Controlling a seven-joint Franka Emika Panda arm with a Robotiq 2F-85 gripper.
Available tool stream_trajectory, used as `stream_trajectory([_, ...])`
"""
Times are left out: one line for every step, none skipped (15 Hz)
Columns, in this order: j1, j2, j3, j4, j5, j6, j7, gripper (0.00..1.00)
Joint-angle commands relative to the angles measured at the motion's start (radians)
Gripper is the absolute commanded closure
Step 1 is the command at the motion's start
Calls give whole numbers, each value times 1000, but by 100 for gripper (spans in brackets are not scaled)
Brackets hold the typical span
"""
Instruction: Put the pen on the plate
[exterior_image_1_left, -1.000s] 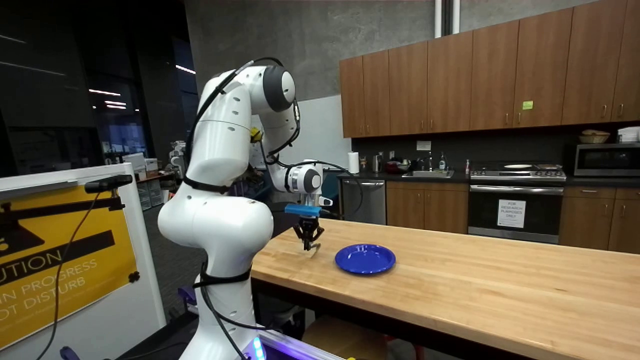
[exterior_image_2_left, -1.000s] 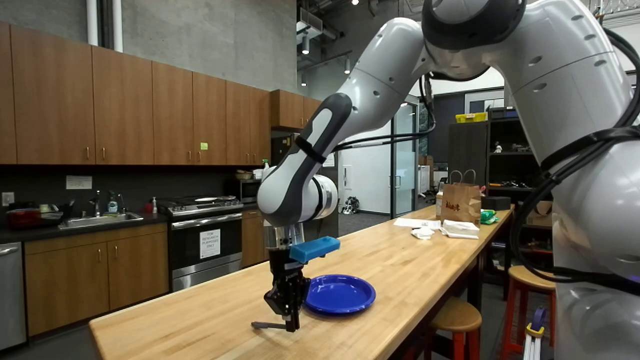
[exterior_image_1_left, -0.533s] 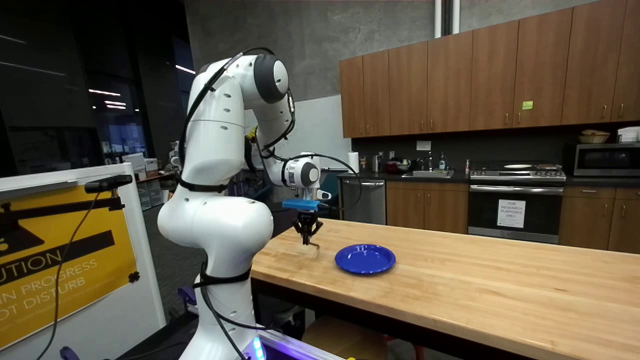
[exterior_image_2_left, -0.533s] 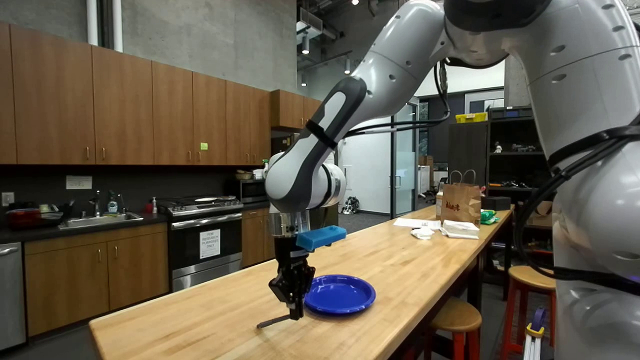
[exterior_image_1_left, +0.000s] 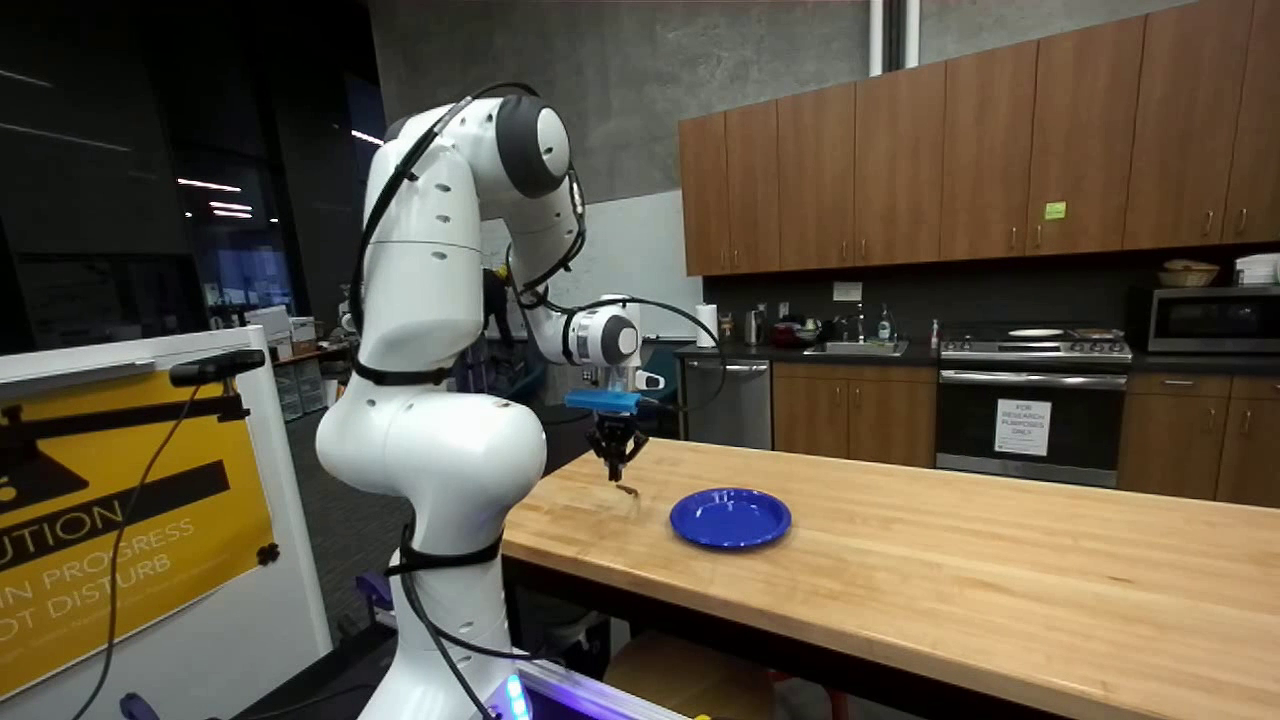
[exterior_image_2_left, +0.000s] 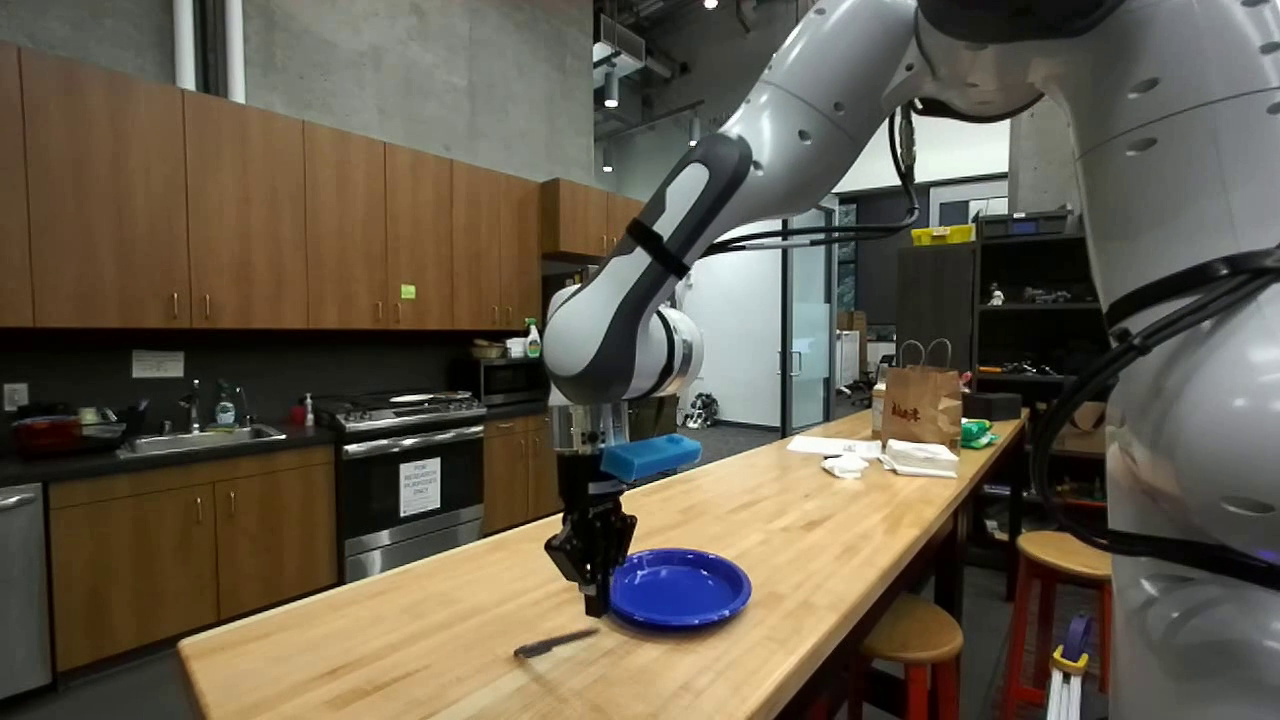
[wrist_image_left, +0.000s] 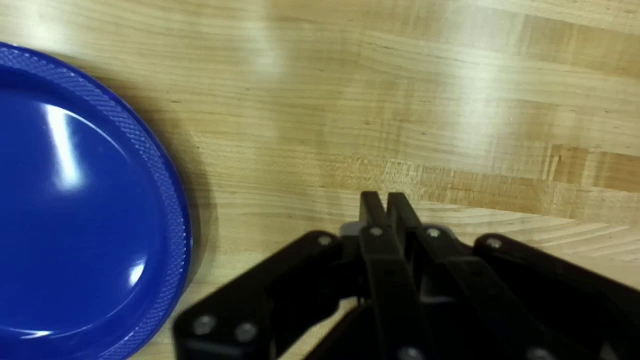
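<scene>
The pen, a thin dark stick, shows in both exterior views (exterior_image_1_left: 628, 491) (exterior_image_2_left: 545, 646), on or just above the tabletop; I cannot tell which. It is out of sight in the wrist view. My gripper (exterior_image_2_left: 597, 608) is just above the pen's plate-side end, with a small gap between them; it also shows in an exterior view (exterior_image_1_left: 614, 478). In the wrist view its fingertips (wrist_image_left: 384, 196) are nearly together, with a thin gap and nothing seen between them. The round blue plate (exterior_image_2_left: 680, 590) lies flat beside the gripper, also seen in the wrist view (wrist_image_left: 85, 225).
The long wooden table (exterior_image_2_left: 420, 630) bears the pen and plate. At its far end stand a brown paper bag (exterior_image_2_left: 920, 410), a stack of napkins (exterior_image_2_left: 920, 458) and a crumpled tissue (exterior_image_2_left: 845, 466). Wooden stools (exterior_image_2_left: 912, 628) stand along one side.
A second ago the fingertips were low at the pen's end. My gripper rose and the pen turned at an angle. Over the last half second the gripper rose further while the pen stayed behind.
</scene>
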Motion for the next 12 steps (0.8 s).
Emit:
stream_trajectory([-3, -85, -4, -38, -9, -11, 5, 98])
stream_trajectory([-2, -97, -5, -39, -12, -15, 7, 98])
stream_trajectory([-2, -106, -5, -38, -15, -17, 8, 98])
stream_trajectory([-2, -115, -5, -39, -18, -22, 8, 98])
stream_trajectory([-2, -119, -5, -37, -21, -27, 10, 88])
stream_trajectory([-2, -76, -3, -13, -1, -11, 0, 65])
stream_trajectory([-2, -80, -3, -12, -1, -12, 0, 88])
stream_trajectory([-2, -79, -3, -12, -1, -12, 0, 86])
stream_trajectory([-2, -77, -3, -12, -1, -12, 0, 81])
stream_trajectory([-2, -74, -3, -12, -1, -12, 0, 49])
stream_trajectory([0, -51, 0, 3, -3, -34, -2, 44])
stream_trajectory([2, -37, 2, 11, -3, -38, -4, 38])
